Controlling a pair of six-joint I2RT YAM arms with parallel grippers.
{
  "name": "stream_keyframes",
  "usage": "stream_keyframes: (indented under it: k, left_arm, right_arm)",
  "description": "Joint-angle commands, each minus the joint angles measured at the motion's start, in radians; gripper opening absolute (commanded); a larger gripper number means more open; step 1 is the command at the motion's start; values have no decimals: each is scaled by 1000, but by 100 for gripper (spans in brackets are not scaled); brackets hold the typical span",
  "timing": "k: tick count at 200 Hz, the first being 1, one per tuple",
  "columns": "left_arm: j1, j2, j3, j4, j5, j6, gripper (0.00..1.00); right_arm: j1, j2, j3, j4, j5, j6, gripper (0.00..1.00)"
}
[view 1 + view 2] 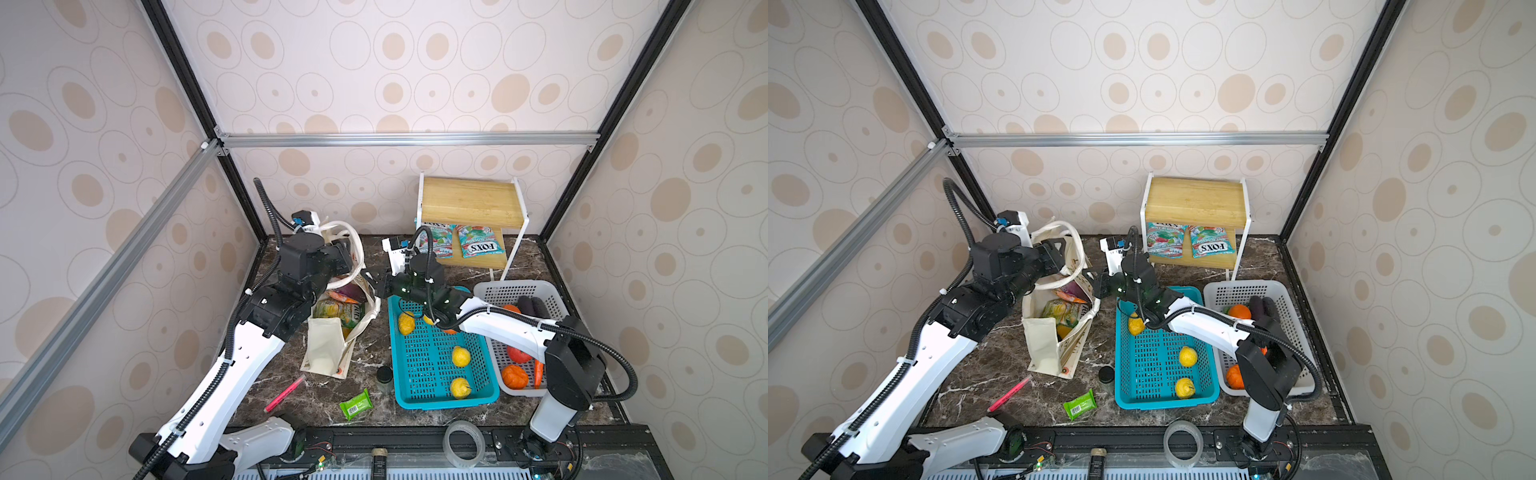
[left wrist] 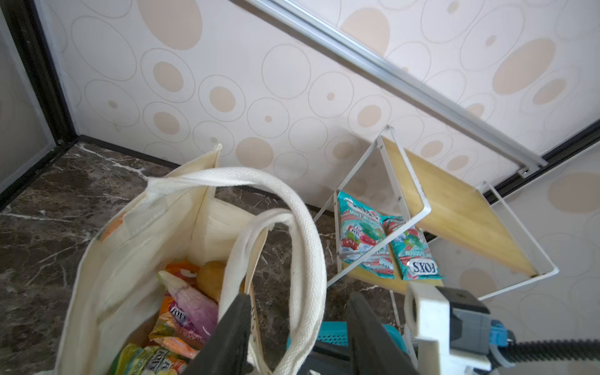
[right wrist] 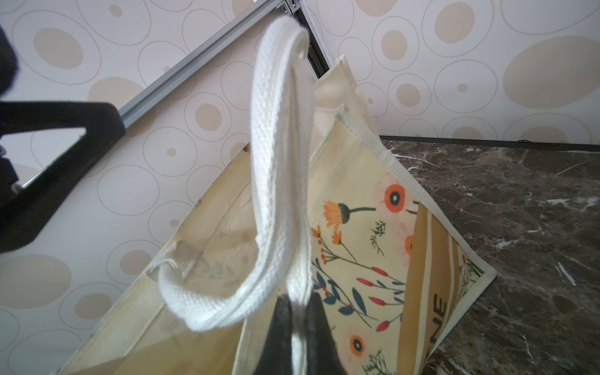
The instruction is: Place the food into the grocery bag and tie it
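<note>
While the right gripper (image 3: pixel 298 302) is clamped tight on one white handle (image 3: pixel 279 162) of the grocery bag (image 1: pixel 328 345), the left gripper (image 2: pixel 298 297) has its jaws parted. The other handle loop (image 2: pixel 306 246) passes between its fingers (image 2: pixel 233 328) without being pinched. In both top views the bag sits left of centre on the dark marble table (image 1: pixel 316 411), mouth open, between the two arms. Inside it lie snack packets (image 2: pixel 168 328), a purple eggplant and a brown potato (image 2: pixel 211 279). A green packet (image 1: pixel 354 404) lies on the table in the lower middle of the frame, just left of the blue basket (image 1: pixel 440 401) — that basket holds several yellow bumpy fruits (image 1: pixel 460 356).
</note>
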Motion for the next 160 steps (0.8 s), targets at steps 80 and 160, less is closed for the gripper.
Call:
stream_keyframes:
  k: [80, 160]
  left_arm:
    - [63, 15, -170, 258, 138, -316, 42]
    - [63, 8, -208, 351, 83, -277, 3]
  right_arm:
    - [46, -48, 13, -35, -87, -120, 0]
    - [61, -90, -21, -2, -72, -132, 0]
